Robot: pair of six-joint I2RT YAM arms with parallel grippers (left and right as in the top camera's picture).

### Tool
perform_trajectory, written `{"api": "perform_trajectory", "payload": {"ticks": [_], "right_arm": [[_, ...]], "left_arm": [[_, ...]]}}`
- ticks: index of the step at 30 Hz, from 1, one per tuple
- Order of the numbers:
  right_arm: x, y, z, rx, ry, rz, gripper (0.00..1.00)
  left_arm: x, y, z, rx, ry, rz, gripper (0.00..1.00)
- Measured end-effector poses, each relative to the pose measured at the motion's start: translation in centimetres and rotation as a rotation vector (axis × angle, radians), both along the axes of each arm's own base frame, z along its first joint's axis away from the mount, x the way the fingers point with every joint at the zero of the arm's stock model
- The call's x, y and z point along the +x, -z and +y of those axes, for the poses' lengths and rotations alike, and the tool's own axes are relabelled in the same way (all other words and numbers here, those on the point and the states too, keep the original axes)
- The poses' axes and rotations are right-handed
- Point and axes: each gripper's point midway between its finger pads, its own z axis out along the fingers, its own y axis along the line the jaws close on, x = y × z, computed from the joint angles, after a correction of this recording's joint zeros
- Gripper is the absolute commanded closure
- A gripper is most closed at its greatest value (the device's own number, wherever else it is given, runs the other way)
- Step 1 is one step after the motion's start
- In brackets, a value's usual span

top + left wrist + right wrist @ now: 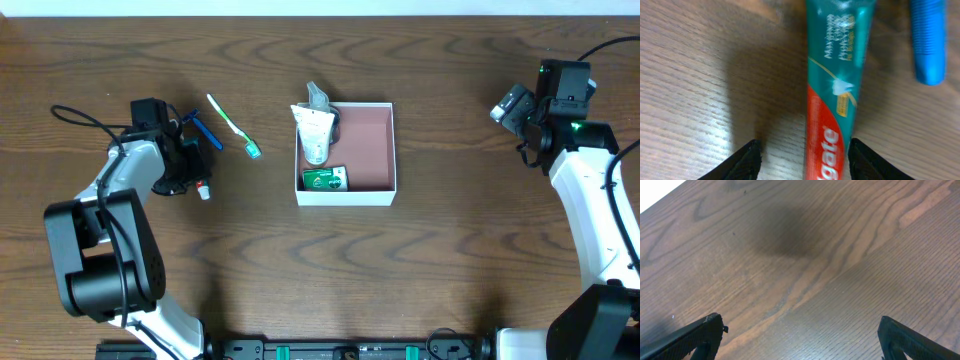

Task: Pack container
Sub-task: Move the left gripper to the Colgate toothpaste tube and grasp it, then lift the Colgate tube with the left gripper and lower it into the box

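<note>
Now the left gripper [804,145] straddles the toothpaste [837,75], jaws apart (right gripper [800,321] idle, also agape); next it should close, lift, and carry it to the container [345,197].

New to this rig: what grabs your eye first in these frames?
The white-walled container at the centre of the table, already holding a white pouch and a small green box along its left side. Next, in the left wrist view, the open left pincer straddles a red-and-teal toothpaste tube, with a blue item beside it. The right pincer hangs open over the wood at far right.
</note>
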Motion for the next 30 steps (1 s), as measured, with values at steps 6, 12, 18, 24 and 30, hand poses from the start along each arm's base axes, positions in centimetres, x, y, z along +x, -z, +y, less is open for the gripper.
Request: {"api": "perform_trajectory", "payload": {"ticks": [6,12,18,24,30], "right_arm": [[0.0,0.0,0.0,0.000,0.000,0.000,0.01],[0.0,0.0,0.0,0.000,0.000,0.000,0.01],[0.0,0.0,0.0,0.000,0.000,0.000,0.01],[0.0,0.0,0.0,0.000,0.000,0.000,0.01],[0.0,0.0,0.0,0.000,0.000,0.000,0.01]], "left_arm": [[0.6,0.0,0.3,0.011,-0.004,-0.016,0.45],[0.6,0.1,0.4,0.015,-0.009,-0.013,0.80],[0.7,0.1,0.3,0.013,-0.009,-0.014,0.87],[-0.1,-0.4,0.2,0.003,-0.010,0.033,0.90],[1.1,-5.8,0.2,-0.003,-0.011,0.000,0.89]]}}
